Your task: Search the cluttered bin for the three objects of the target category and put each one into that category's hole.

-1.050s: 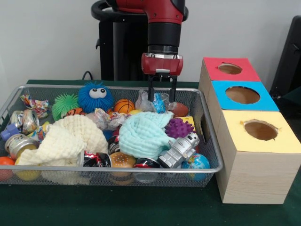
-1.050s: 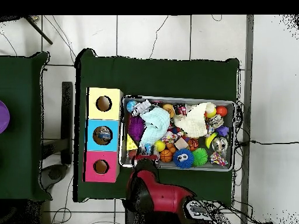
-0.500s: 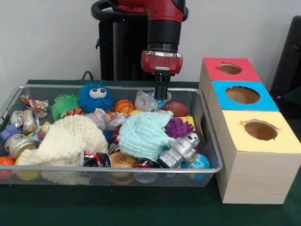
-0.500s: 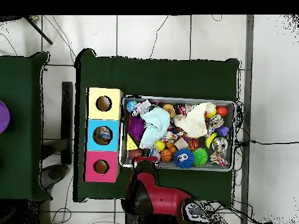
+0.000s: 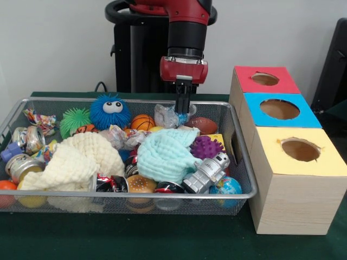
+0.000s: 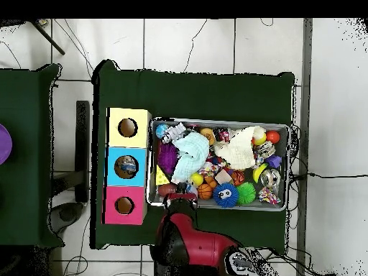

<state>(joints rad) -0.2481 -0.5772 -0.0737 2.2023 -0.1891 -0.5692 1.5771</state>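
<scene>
My gripper [image 5: 182, 106] hangs over the far right part of the wire bin [image 5: 242, 172], shut on a crinkled clear plastic bottle [image 5: 165, 116] with a blue label. The bottle is at the fingertips just left of a brown football [image 5: 203, 125]. In the overhead view the arm [image 6: 188, 237] covers the gripper at the bin's lower left edge. Three wooden boxes with round holes stand beside the bin: red top [image 5: 246, 76], blue top [image 5: 255, 104] and yellow top [image 5: 271, 157].
The bin holds a blue fuzzy ball with eyes [image 5: 110, 111], a green spiky ball [image 5: 74, 120], a basketball [image 5: 142, 122], a mint cloth [image 5: 164, 154], a cream cloth [image 5: 78, 160], a purple spiky ball [image 5: 206, 146], a silver robot toy [image 5: 207, 171], a globe ball [image 5: 227, 187] and cans [image 5: 28, 138].
The fingers were open around the bottle a second ago, then shut on it. The gripper has hardly moved since, and the bottle still lies where it was.
</scene>
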